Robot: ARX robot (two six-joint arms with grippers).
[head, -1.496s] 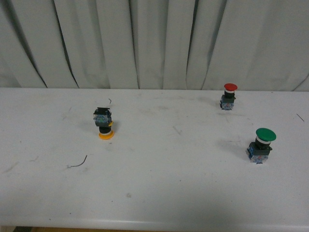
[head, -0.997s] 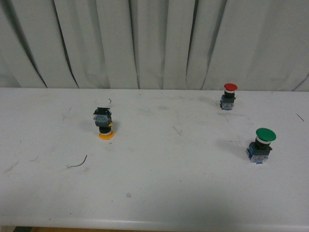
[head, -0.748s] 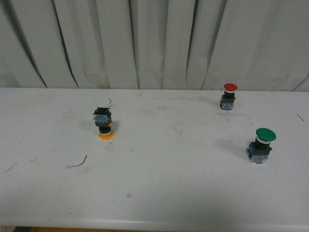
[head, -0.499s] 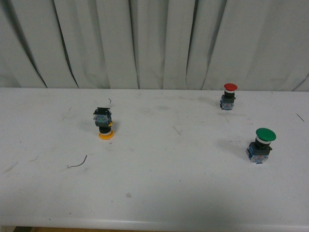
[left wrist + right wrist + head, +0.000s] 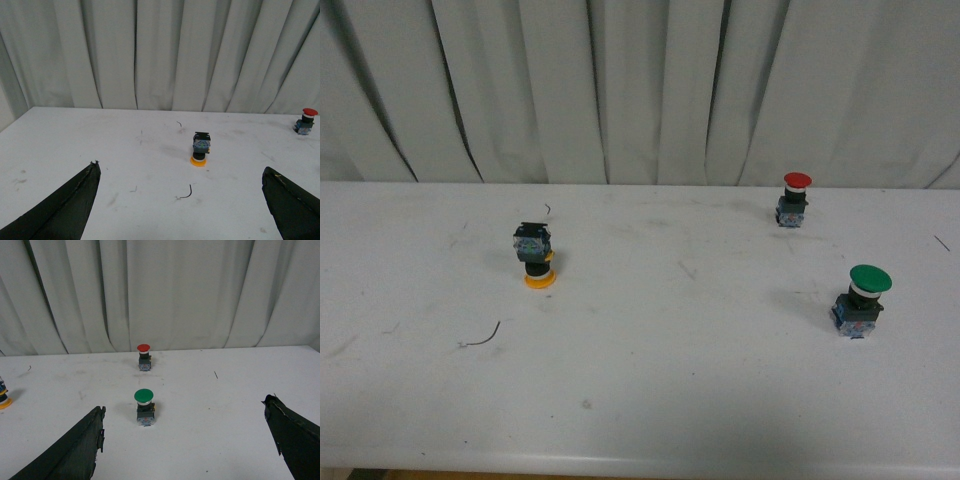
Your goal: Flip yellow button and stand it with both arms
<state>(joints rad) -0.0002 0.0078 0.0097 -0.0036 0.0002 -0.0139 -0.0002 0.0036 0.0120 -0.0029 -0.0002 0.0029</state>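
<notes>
Of my left tool I see only two dark finger ends, spread wide; the rest is cut off by the picture's lower edge. My right tool shows the same way in its own wrist view. There the yellow button is sliced by the picture's edge, leaving a sliver of cap and body. In the front view its cap lies face down on the surface, so the cap's face is hidden, and any lettering on its block is too small to read. A thin dark strand nearby is too fine to tell wire from thread.
</notes>
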